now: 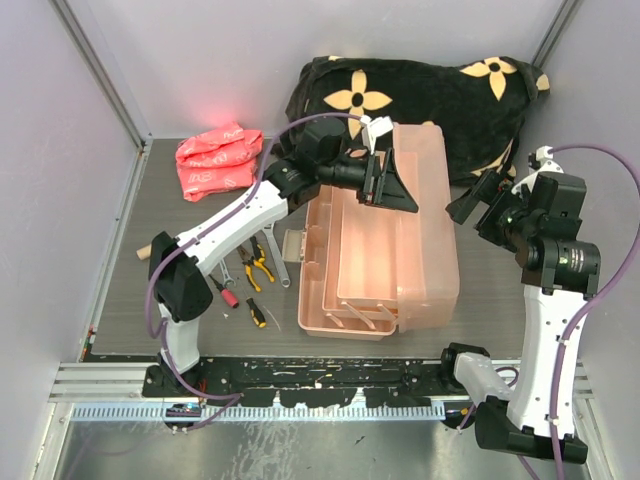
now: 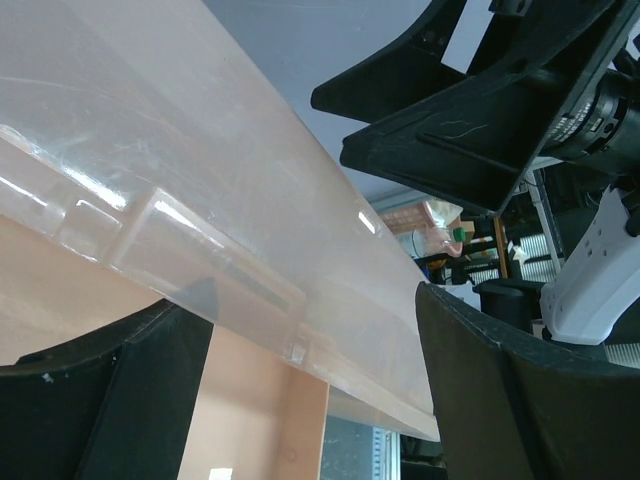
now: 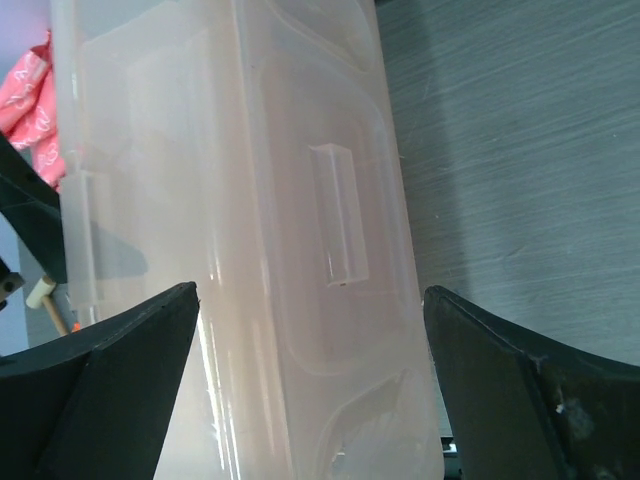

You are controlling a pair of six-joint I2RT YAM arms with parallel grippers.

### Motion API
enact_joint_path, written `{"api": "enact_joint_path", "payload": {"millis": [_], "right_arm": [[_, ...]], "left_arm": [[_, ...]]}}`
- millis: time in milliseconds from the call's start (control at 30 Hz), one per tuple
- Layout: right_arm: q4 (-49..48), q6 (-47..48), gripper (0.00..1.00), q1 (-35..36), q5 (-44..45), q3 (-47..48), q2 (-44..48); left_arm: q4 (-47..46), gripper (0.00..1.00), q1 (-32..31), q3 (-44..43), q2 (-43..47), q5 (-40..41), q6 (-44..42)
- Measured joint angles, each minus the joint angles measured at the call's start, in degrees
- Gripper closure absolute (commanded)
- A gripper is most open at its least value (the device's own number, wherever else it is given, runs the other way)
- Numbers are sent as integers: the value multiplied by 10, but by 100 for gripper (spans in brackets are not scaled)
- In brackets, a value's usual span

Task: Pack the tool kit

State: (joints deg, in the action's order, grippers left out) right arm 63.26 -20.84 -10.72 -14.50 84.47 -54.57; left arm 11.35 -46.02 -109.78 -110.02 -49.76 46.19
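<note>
The translucent pink tool box (image 1: pixel 330 285) stands open mid-table, its lid (image 1: pixel 425 215) raised and tilted to the right. My left gripper (image 1: pixel 385 182) is open, its jaws both on the lid's inner side; in the left wrist view (image 2: pixel 315 390) the lid edge (image 2: pixel 200 200) runs beyond the fingers. My right gripper (image 1: pixel 468 205) is open and empty, just right of the lid; its wrist view (image 3: pixel 310 390) looks onto the lid's outer face (image 3: pixel 250 200). Pliers (image 1: pixel 258 265), a red-handled screwdriver (image 1: pixel 228 295) and a yellow-black screwdriver (image 1: pixel 256 312) lie left of the box.
A wrench (image 1: pixel 281 272) lies beside the pliers. A red pouch (image 1: pixel 217 160) lies at the back left. A black flowered cushion (image 1: pixel 430 95) lies behind the box. A wooden handle end (image 1: pixel 143 254) shows by the left wall. Grey walls close both sides.
</note>
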Motion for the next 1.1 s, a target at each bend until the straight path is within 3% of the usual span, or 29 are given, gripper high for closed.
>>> {"api": "enact_joint_path", "payload": {"millis": [833, 1100], "right_arm": [[29, 21, 0, 0, -7, 55, 2], [32, 21, 0, 0, -10, 47, -1]], "left_arm": [[17, 16, -10, -18, -33, 3, -32], [19, 15, -9, 16, -33, 11, -48]]}}
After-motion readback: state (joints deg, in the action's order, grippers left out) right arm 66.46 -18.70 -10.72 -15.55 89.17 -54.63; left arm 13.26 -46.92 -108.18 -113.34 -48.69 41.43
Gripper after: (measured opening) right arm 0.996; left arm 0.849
